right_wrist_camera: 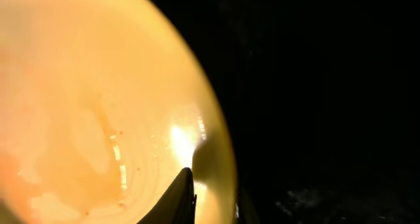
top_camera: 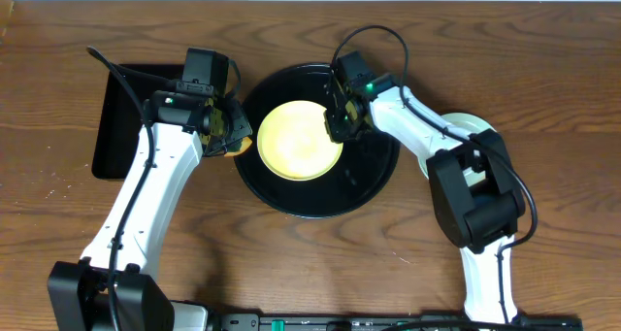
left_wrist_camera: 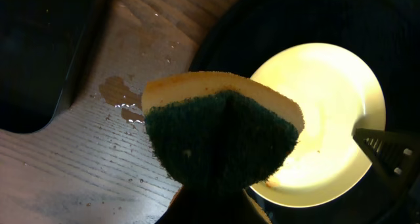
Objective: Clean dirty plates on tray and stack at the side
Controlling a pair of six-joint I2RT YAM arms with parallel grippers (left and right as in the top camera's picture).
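— Held what, on the left?
— Clamped a sponge (left_wrist_camera: 223,132) in the left gripper (top_camera: 225,127), just left of the tray (top_camera: 320,200), likely poised for scrubbing.
— And found the plate where?
— Mid-tray: a yellow plate (top_camera: 299,139), faintly smeared orange. Spotted the right gripper (top_camera: 340,117) at its right rim, probably for steadying; couldn't tell whether pinching or loose. Noticed a pale stack (top_camera: 480,125) farther right, presumably finished.
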